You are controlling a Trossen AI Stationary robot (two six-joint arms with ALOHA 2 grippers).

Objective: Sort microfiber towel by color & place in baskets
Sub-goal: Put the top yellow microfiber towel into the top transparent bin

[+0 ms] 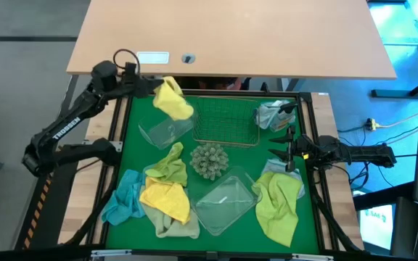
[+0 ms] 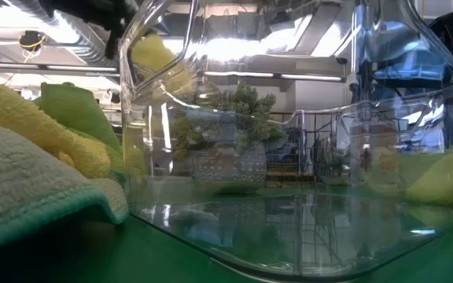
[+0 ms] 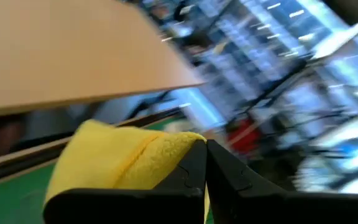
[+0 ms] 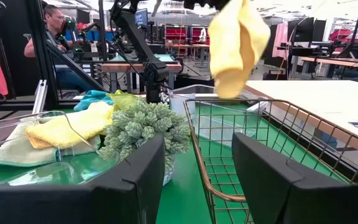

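My high cam looks straight down on the tabletop point(image 1: 140, 109); low cam sits right against a clear tub point(image 2: 289, 196); both wrist cams catch the hanging yellow towel point(image 4: 236, 46).

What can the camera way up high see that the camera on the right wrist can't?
Only the high view shows the lime green towel and the right end effector from above, open.

Only the right wrist view shows a seated person in the room.

Both show the yellow towel hanging from the left end effector, the wire-mesh basket and the spiky grey-green ball.
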